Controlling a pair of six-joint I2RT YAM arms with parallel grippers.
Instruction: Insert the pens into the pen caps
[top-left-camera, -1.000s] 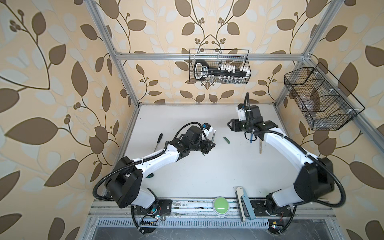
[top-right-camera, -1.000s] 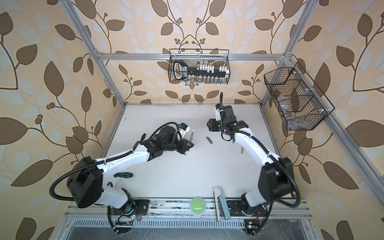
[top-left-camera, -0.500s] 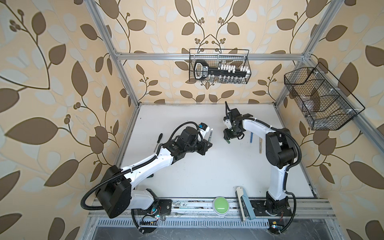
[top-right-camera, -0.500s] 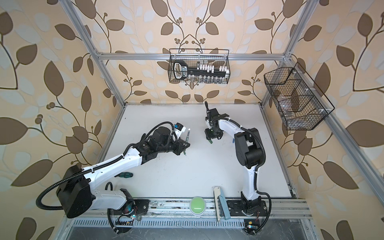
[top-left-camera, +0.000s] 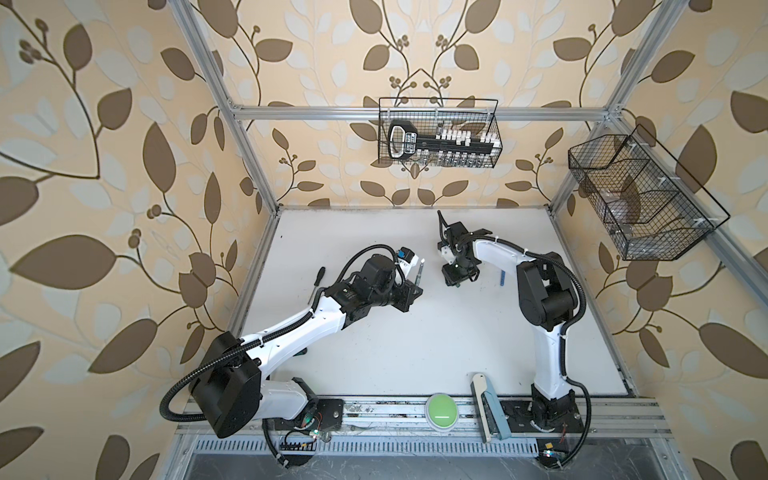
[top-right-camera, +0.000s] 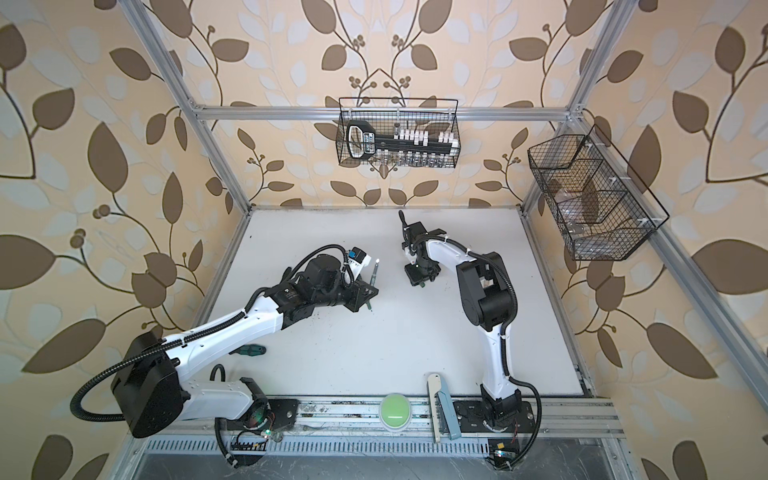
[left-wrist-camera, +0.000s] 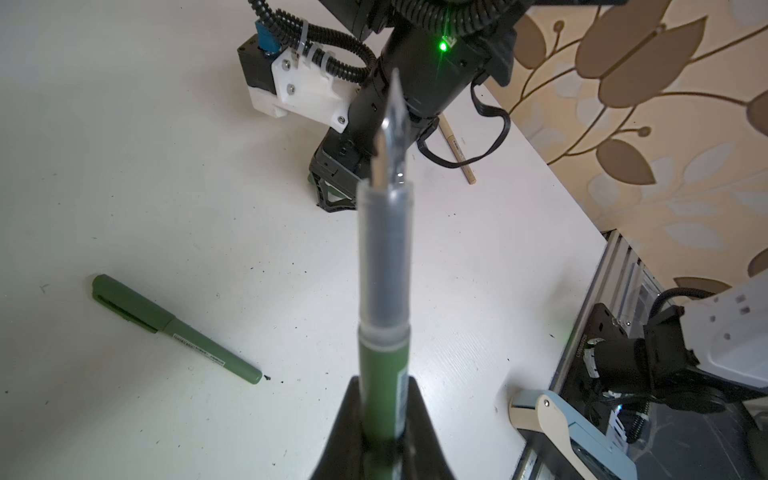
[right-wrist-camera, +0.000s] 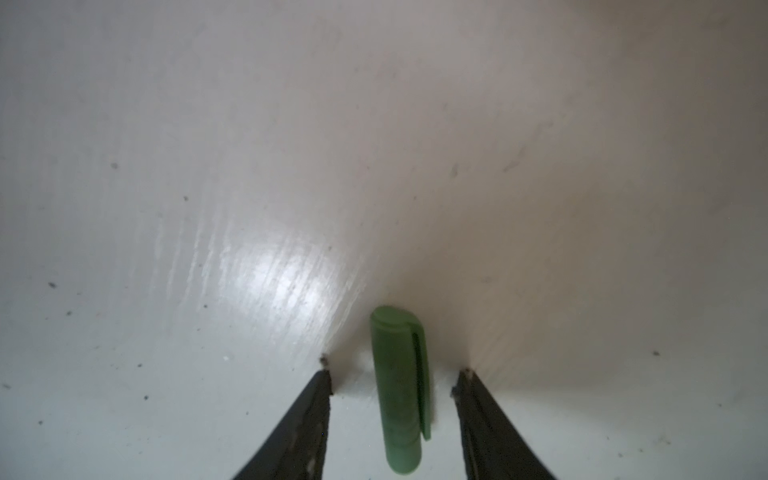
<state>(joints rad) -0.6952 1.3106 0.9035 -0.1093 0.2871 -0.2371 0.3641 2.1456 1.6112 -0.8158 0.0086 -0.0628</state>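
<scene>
**A:** What do the top views give us?

**B:** In both top views the left hand (top-left-camera: 411, 291) is clenched on a green pen (top-left-camera: 419, 272), held above the worktop (top-left-camera: 415, 353). The right hand (top-left-camera: 455, 281) is down at the worktop, just across from it. In a top view a blue pen (top-left-camera: 502, 277) lies near the right arm (top-left-camera: 498, 253).

**A:** And the left wrist view?

**B:** The green pen sticks out between the fingers with its silvery tip bare. A capped green pen (left-wrist-camera: 174, 328) lies flat on the worktop. A beige pen (left-wrist-camera: 457, 149) lies beyond the right arm.

**A:** Right wrist?

**B:** The right hand is released. Its fingers (right-wrist-camera: 307, 415) stand on either side of a green cap (right-wrist-camera: 399, 386) lying on the worktop, and neither touches it.
</scene>
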